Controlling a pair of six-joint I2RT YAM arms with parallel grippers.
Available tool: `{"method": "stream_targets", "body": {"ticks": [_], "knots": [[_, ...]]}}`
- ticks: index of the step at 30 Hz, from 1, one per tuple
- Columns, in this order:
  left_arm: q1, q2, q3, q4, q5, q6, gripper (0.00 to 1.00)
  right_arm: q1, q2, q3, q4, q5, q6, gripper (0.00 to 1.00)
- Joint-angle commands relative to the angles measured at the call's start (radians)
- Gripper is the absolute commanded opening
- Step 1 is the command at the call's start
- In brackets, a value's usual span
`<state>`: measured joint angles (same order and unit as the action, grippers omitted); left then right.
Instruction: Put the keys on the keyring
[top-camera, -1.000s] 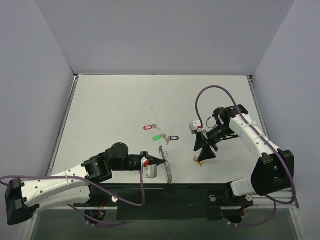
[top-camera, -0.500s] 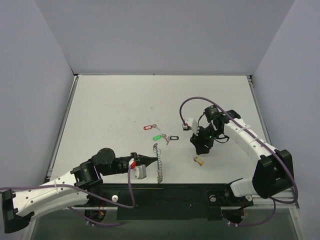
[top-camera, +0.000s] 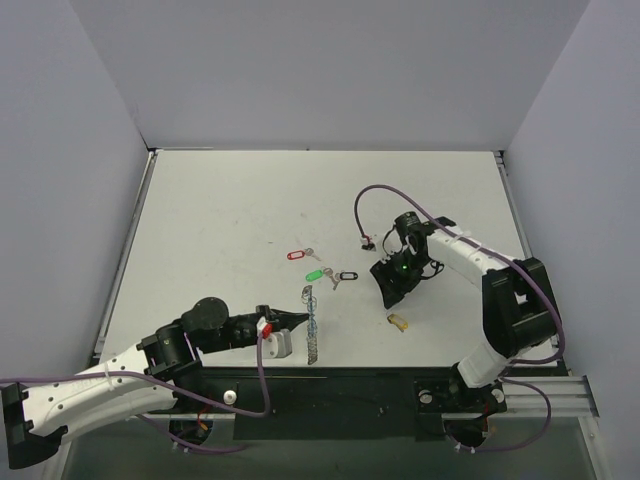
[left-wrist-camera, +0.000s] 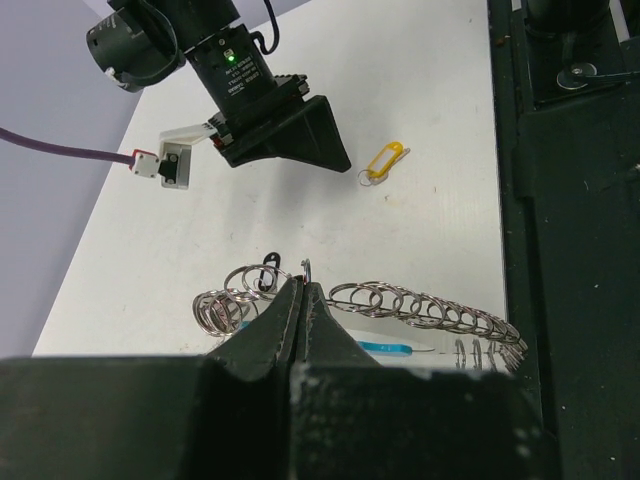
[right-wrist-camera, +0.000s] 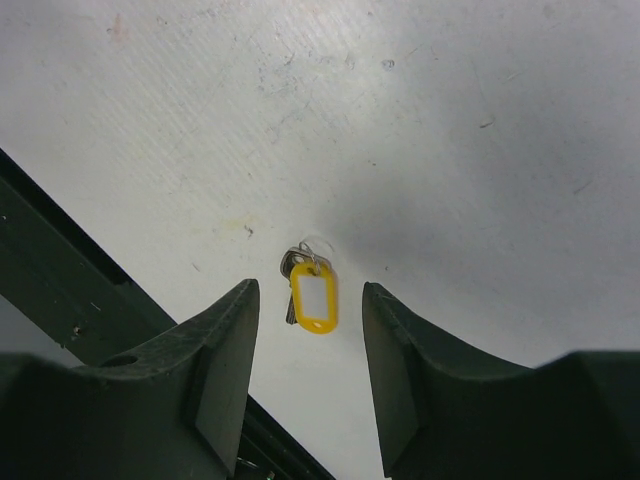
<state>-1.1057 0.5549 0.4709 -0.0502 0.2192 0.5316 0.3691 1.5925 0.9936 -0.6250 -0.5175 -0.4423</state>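
Top external view, near edge first. Left gripper (top-camera: 300, 318): jaws pressed together, pinching the coil of the one large silvery coiled-wire keyring with a blue plastic segment (top-camera: 314, 332), just beyond the arm bases.

Keys counted: four, all lying loose on the white table (top-camera: 220, 210).
- Small silver key with yellow oblong tag (top-camera: 398, 321) is nearest. Right gripper (top-camera: 387, 290) hangs over it, jaws spread. In the right wrist view the tag sits between the fingers, not touched.
- Farther: green-tagged key (top-camera: 314, 274), just beside the black-tagged key (top-camera: 348, 275).
- Red-tagged key (top-camera: 294, 254) is farthest.
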Motion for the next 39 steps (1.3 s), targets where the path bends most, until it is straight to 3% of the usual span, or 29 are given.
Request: {"method": "stream_targets", "body": {"ticks": [1,11,39], "knots": [[0.010,-0.009,0.018,0.016,-0.001,0.013,0.00,-0.002,0.049,0.007,-0.064,-0.009,0.025,0.40],[0.018,-0.009,0.017,0.018,0.011,0.011,0.00,-0.010,0.110,0.036,-0.137,-0.029,-0.013,0.36],[0.029,0.000,0.018,0.021,0.031,0.002,0.00,0.013,0.204,0.076,-0.143,-0.018,-0.018,0.28]]}}
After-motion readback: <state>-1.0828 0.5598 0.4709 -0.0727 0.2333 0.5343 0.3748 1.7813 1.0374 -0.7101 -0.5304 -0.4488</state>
